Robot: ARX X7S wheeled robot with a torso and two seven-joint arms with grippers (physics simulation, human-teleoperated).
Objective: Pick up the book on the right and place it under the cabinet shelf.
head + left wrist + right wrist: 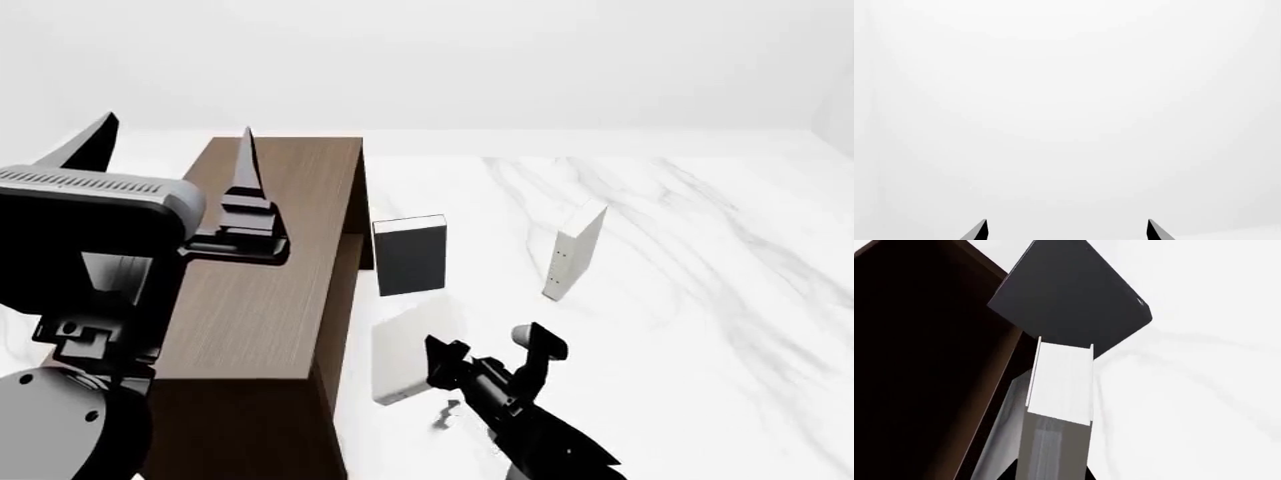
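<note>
The book point(407, 350), a plain pale slab, stands tilted close against the right side of the dark brown cabinet shelf point(267, 290), low by the floor. My right gripper point(491, 350) reaches in from the right. In the right wrist view the book point(1059, 385) runs out from between the dark fingertips of the right gripper point(1052, 472), which press on both of its sides, with the cabinet shelf point(921, 365) right beside it. My left gripper point(178, 130) hangs open above the cabinet top; the left wrist view shows only white past the left gripper point(1067, 227).
A dark charcoal book point(407, 255) stands upright just beyond the held book, near the cabinet's corner; it also shows as the dark charcoal book point(1067, 295). A thinner white book with small dots point(574, 250) stands further right on the white marble floor point(694, 300).
</note>
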